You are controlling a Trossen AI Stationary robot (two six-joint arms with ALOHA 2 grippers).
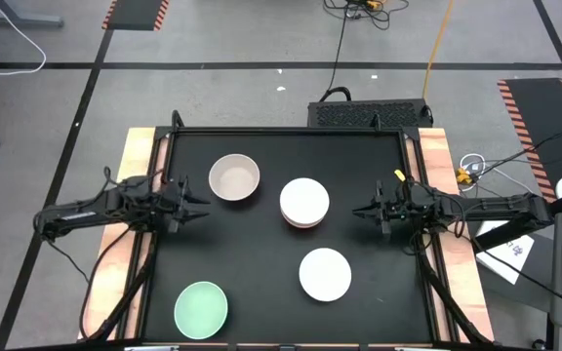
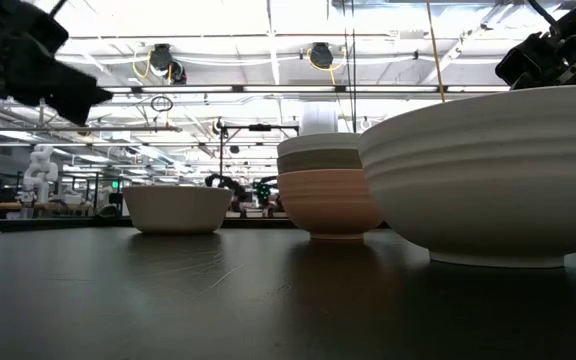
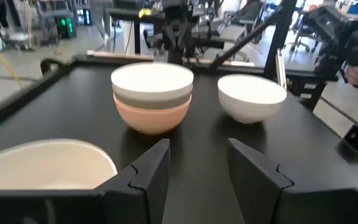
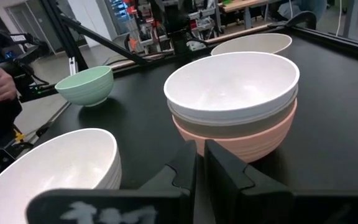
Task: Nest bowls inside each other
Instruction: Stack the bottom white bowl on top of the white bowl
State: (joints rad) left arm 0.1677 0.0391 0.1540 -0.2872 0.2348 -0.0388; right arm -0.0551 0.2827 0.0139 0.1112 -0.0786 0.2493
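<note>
From above, a black tabletop point(image 1: 261, 244) carries a beige-grey bowl point(image 1: 234, 178), a three-bowl stack point(image 1: 304, 203) at the centre with white on top, a lone white bowl point(image 1: 325, 273) and a mint green bowl point(image 1: 201, 306). The left gripper point(image 1: 199, 204) hovers beside the beige-grey bowl; the right gripper point(image 1: 362, 210) hovers near the stack.

At table height, the stack point(image 2: 330, 190) shows salmon-orange at the bottom and an olive-brown band in the middle.

The left wrist view shows that arm's jaws spread, holding nothing.

The right wrist view shows its jaws pressed together, empty, facing the stack point(image 4: 234, 106).

Nesting looks half done. Next, probably, a loose bowl must be gripped by its rim and lowered squarely into the stack.
</note>
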